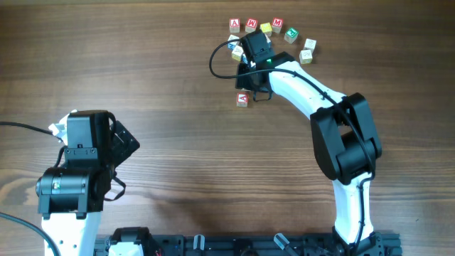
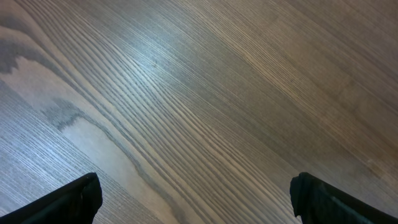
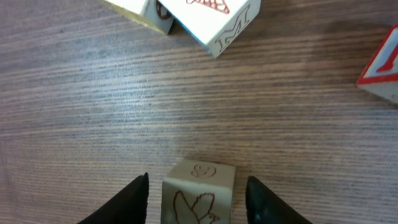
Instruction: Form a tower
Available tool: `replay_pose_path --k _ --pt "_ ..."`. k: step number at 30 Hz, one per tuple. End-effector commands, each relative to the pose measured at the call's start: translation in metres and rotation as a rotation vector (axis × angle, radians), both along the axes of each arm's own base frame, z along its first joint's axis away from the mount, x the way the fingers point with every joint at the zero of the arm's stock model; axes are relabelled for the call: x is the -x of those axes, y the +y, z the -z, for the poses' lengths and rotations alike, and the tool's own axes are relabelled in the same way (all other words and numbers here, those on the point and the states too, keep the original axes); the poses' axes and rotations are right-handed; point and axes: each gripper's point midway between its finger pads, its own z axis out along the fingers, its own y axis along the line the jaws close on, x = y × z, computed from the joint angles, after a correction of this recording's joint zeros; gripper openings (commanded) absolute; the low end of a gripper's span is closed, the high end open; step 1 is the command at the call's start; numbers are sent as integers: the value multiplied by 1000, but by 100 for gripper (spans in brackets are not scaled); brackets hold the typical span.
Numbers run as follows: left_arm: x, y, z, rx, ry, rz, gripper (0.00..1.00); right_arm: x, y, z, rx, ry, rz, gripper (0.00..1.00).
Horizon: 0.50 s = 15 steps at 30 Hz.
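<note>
Our right gripper (image 3: 197, 179) straddles a pale bird-marked cube (image 3: 199, 198), jaws apart, not quite touching it; our left gripper (image 2: 195, 182) gapes wide above the wooden table (image 2: 186, 93).

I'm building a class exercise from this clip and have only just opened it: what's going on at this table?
The right gripper is down among the loose letter cubes at the far side of the table. Its fingers straddle one pale cube with a bird drawing, with slim gaps either side, so it is not gripping yet. The left gripper hangs open over bare wood, holding nothing. One red-lettered cube sits apart from the cluster. Nothing is stacked yet.
</note>
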Motion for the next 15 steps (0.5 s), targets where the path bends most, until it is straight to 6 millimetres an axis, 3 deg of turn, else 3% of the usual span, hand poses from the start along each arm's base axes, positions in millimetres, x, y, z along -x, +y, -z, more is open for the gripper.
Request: replay_pose_path --k 1,7,9,12,15 --pt "1 1 1 6 -1 -16 100 1 3 8 35 0 3 43" --pt "1 1 1 6 -1 -16 100 2 -6 9 91 -6 36 24" --pt "1 1 1 6 -1 -16 100 -3 -4 3 84 -20 35 22" --pt "1 1 1 6 -1 -16 100 -10 5 -21 57 -44 -3 19" --pt "1 1 1 6 -1 -16 100 -12 12 -58 41 -69 -33 18"
